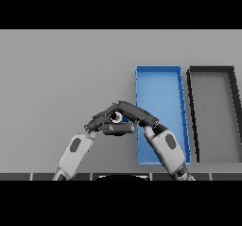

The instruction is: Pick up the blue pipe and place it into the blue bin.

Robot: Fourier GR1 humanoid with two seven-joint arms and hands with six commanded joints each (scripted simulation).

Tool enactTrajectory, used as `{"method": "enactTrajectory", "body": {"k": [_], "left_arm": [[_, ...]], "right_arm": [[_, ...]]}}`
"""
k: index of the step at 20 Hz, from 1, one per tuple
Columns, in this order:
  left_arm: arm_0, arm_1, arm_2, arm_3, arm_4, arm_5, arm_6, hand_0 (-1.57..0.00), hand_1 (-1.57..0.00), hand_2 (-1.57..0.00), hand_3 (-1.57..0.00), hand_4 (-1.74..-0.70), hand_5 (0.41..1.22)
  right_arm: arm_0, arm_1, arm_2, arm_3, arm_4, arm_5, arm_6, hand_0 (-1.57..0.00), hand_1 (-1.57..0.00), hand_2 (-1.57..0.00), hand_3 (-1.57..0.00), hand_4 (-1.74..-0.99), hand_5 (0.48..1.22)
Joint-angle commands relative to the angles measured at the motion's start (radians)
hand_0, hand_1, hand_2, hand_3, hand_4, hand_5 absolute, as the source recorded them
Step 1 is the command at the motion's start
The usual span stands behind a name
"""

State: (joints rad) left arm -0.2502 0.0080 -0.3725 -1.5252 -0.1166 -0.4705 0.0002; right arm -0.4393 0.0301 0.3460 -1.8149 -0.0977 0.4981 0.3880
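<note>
You see both hands meeting just left of the blue bin (160,85) — left hand (101,119) and right hand (137,114) close around a small blue pipe (124,119). A black bin (213,71) sits right of the blue one.

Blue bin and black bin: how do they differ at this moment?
The blue bin has blue walls and floor; the black bin has dark walls and a grey floor. The blue bin lies nearer the hands, the right arm crossing its lower left part; the black bin lies farther right, untouched. Both are long, rectangular, side by side and look empty.
</note>
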Motion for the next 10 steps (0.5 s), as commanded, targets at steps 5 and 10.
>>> {"method": "enactTrajectory", "body": {"k": [5, 10], "left_arm": [[-0.001, -0.013, 0.009, 0.017, 0.011, 0.018, 0.060, -0.06, -0.06, -0.06, -0.05, -0.97, 0.607], [-0.001, -0.011, 0.014, 0.033, 0.008, 0.033, 0.080, -0.02, -0.02, -0.02, -0.01, -0.97, 0.519]], "right_arm": [[0.006, 0.027, -0.021, 0.009, 0.035, 0.011, -0.012, -1.57, -1.57, -1.57, -1.57, -1.499, 1.220], [-0.035, 0.070, -0.079, 0.005, -0.018, 0.015, 0.021, -1.57, -1.57, -1.57, -1.57, -1.496, 1.221]]}}
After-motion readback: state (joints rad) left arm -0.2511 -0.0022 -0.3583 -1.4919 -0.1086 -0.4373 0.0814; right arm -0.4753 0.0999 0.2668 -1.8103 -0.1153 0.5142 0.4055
